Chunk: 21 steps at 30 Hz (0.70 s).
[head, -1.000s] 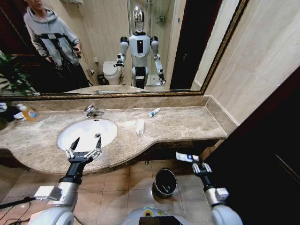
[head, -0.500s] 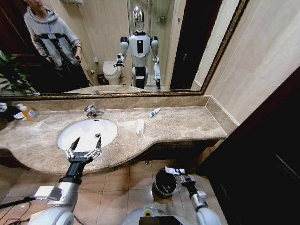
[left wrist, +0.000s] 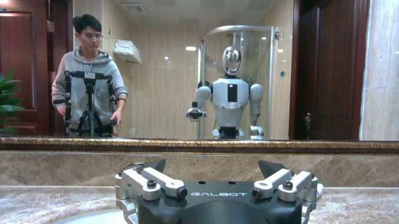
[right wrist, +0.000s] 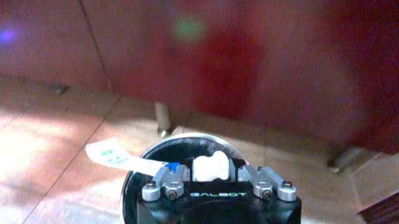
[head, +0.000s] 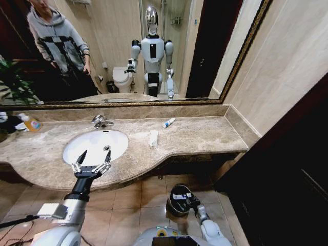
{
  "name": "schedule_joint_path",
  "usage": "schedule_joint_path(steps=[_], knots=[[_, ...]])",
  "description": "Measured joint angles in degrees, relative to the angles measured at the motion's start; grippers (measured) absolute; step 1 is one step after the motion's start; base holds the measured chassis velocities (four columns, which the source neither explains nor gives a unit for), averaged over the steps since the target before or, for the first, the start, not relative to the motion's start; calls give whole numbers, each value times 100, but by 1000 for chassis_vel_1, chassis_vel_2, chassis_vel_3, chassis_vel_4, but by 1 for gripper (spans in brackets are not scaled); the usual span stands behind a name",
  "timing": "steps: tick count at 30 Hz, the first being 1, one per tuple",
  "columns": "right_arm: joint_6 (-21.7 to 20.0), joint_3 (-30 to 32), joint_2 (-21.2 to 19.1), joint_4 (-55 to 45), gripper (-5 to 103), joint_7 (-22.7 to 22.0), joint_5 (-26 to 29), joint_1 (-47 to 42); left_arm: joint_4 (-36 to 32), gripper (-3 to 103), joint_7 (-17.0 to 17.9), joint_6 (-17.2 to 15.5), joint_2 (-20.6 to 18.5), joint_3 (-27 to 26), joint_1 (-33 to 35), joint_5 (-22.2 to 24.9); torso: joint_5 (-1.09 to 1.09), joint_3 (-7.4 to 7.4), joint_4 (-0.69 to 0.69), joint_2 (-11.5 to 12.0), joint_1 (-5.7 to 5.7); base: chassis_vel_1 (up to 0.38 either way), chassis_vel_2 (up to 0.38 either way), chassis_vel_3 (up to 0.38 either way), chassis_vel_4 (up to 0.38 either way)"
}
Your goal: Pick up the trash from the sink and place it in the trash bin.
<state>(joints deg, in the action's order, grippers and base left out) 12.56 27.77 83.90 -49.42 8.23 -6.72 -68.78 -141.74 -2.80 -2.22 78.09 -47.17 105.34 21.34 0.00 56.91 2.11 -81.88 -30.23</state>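
Right gripper [right wrist: 212, 173] clamped on white tube [right wrist: 121, 159], directly over bin [head: 180, 199] at 4 o'clock from sink [head: 96, 146]. Centre the tube inside the rim before release. Left gripper [head: 91, 164] open, idle at sink's near edge.

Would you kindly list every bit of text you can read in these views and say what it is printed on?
"GALBOT": on the body of the left gripper, open above the sink.
"GALBOT": on the body of the right gripper, shut on a white tube over the trash bin.
Blue marks on that tube: too blurred to read.
Label of the bottle on the counter: too small to read.
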Motion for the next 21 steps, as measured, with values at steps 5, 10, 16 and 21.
schedule_joint_path(steps=[5,10,16,21], knots=[[198,106,115,958,35,97,-284,526,0,100,0,0,0,0,0,0,0,0,1,0,0,0,0,0,0],[320,146,168,1575,35,95,-391,868,0,100,0,0,0,0,0,0,0,0,0,0,0,0,0,0,0],[328,170,163,1805,35,90,-452,1053,0,100,0,0,0,0,0,0,0,0,0,0,0,0,0,0,0],[291,170,117,1763,45,43,-474,1070,0,100,0,0,0,0,0,0,0,0,0,0,0,0,0,0,0]])
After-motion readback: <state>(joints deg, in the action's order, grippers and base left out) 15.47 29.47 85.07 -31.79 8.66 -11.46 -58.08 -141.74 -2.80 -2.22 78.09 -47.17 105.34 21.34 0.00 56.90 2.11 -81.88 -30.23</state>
